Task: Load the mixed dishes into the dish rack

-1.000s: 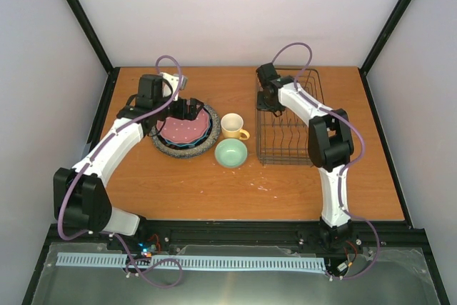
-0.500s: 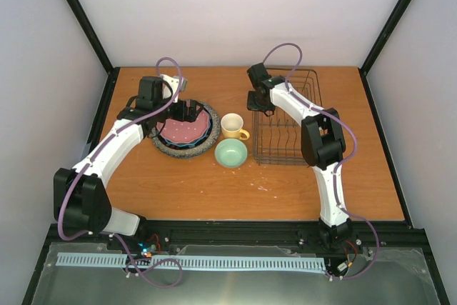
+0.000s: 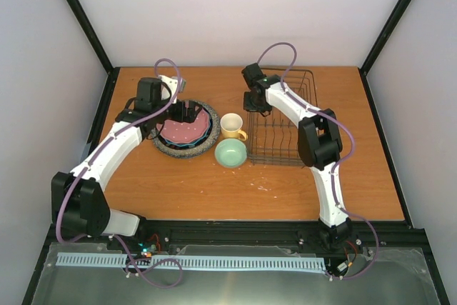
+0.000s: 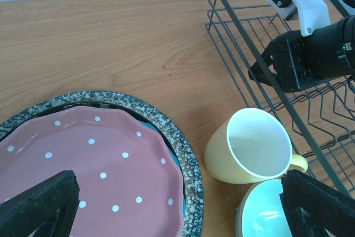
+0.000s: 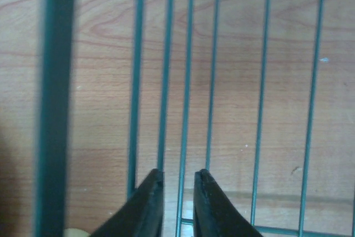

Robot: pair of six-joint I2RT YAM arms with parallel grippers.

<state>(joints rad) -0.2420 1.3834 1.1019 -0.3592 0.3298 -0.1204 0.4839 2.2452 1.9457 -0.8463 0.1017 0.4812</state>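
The pink dotted plate (image 4: pixel 83 176) tops a stack on the grey speckled plate (image 3: pixel 166 149); a teal edge (image 4: pixel 176 162) shows between them. My left gripper (image 4: pixel 177 184) hovers wide open over the stack's right rim, holding nothing. Right of the stack stand the yellow mug (image 3: pixel 231 125), upright, and the mint-green bowl (image 3: pixel 230 153). The dark wire dish rack (image 3: pixel 285 144) holds no dishes. My right gripper (image 5: pixel 178 178) is at the rack's left rim (image 3: pixel 255 105), its fingers a narrow gap apart with a thin rack wire between them, untouched by either pad.
The wooden table (image 3: pixel 214 183) is enclosed by white walls and black corner posts. The rack's left side stands close to the mug and bowl. My right arm (image 3: pixel 314 141) reaches over the rack from the near side.
The rack has slid left toward the mug together with my right gripper. The right fingers have parted slightly. The left arm has stayed still.
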